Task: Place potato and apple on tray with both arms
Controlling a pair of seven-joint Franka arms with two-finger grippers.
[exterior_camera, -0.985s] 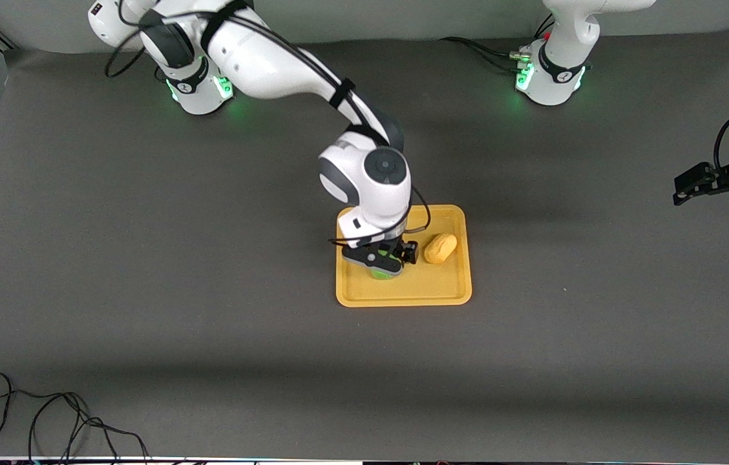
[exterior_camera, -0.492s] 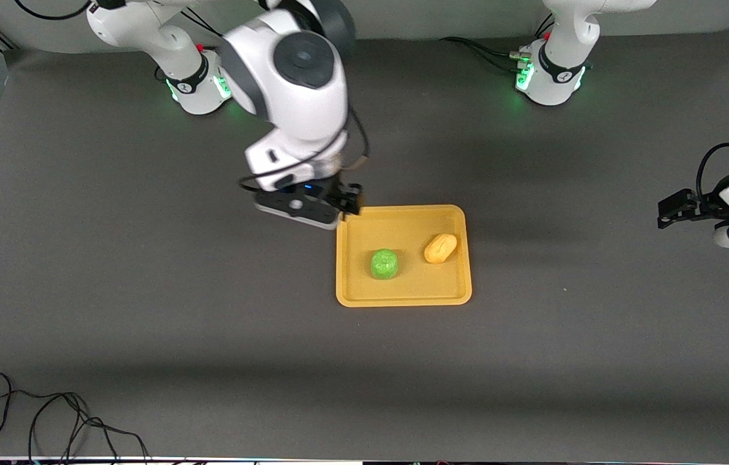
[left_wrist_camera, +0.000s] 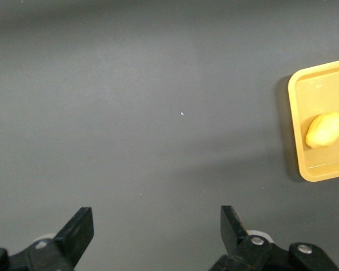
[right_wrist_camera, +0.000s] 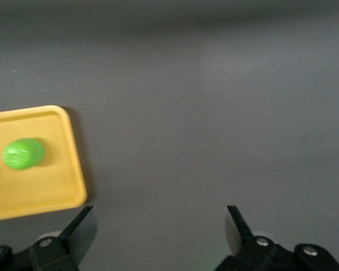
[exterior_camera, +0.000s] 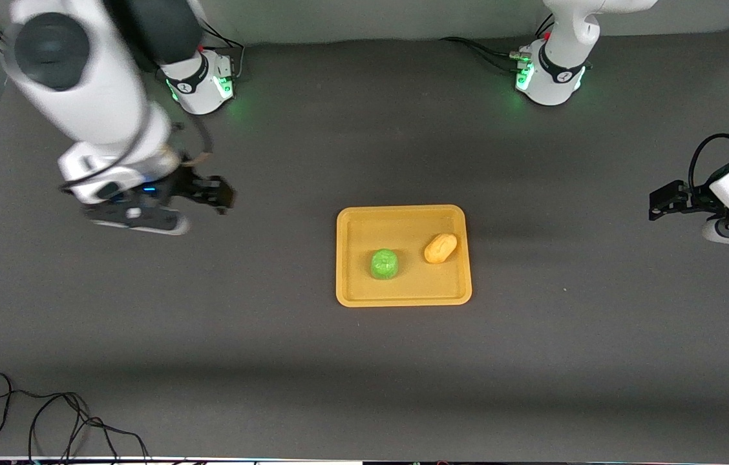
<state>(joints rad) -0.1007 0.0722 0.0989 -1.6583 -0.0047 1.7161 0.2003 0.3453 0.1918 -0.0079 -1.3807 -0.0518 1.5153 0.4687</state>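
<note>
A dark grey mat covers the whole table, lit softly from above with faint broad shadows. A pale wall runs along its top edge, and a loose black cable curls at the near corner.

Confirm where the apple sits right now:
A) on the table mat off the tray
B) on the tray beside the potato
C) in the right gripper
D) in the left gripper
B: the apple lies on the tray beside the potato, while the right gripper and left gripper are both open, empty and off to the table's ends.
</note>
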